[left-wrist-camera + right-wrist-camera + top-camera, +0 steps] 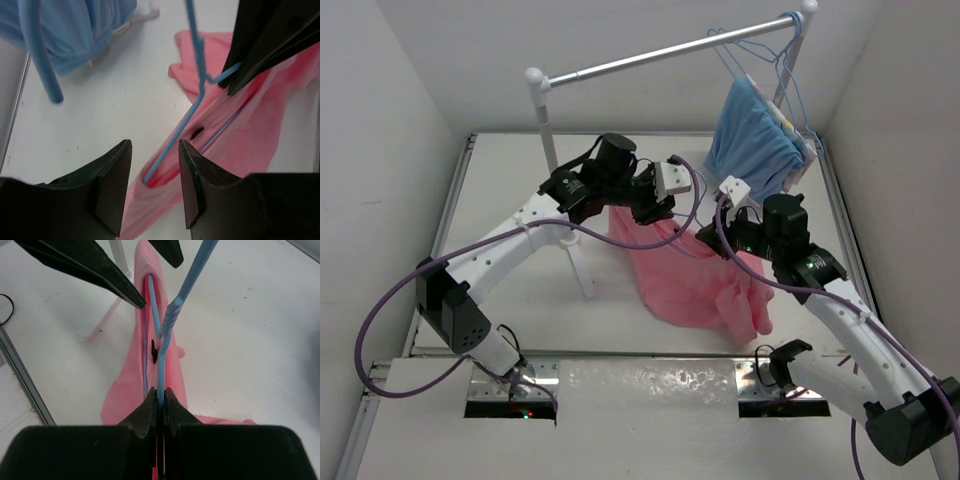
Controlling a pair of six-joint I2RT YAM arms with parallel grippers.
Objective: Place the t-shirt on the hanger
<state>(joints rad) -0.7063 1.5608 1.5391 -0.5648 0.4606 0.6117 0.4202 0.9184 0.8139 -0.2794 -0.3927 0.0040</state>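
The salmon-pink t-shirt [692,278] hangs bunched between my two grippers, its lower part lying on the table. The light-blue wire hanger [176,139] runs into an opening of the shirt; it also shows in the right wrist view [165,342]. My right gripper [160,394] is shut on the hanger's wire just below the twisted neck, and shows in the top view [720,238]. My left gripper [155,146] is open, its jaws standing either side of the shirt fold where the wire enters, gripping nothing; in the top view it [665,208] is at the shirt's upper left.
A silver rail [660,55] on white posts [545,120] crosses the back. A light-blue garment [750,130] and spare hangers [775,60] hang at its right end. One post foot [582,270] stands left of the shirt. White walls enclose the table.
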